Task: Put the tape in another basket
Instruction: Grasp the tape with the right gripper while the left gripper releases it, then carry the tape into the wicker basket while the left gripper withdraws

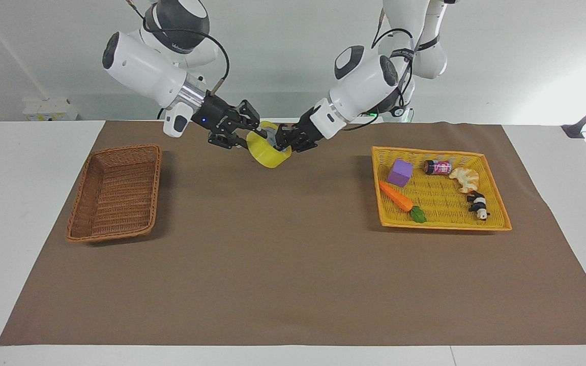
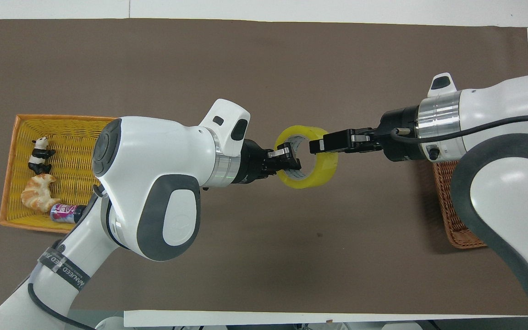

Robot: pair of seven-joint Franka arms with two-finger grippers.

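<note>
The yellow tape point(image 1: 268, 155) hangs in the air over the middle of the brown mat, between my two grippers. My left gripper point(image 1: 283, 141) is shut on the wall of the roll toward the left arm's end; it also shows in the overhead view point(image 2: 289, 160). My right gripper point(image 1: 252, 134) grips the wall on the side toward the right arm's end, one finger through the core, as in the overhead view point(image 2: 316, 145). The tape point(image 2: 326, 167) is tilted. The brown wicker basket point(image 1: 115, 190) stands empty at the right arm's end, partly hidden under the right arm in the overhead view point(image 2: 452, 201).
A flat yellow woven tray point(image 1: 440, 221) lies at the left arm's end and holds a purple block point(image 1: 400, 172), a carrot point(image 1: 397, 197), a can point(image 1: 437, 166), a croissant point(image 1: 465, 178) and a panda figure point(image 1: 477, 204). A brown mat point(image 1: 293, 264) covers the table.
</note>
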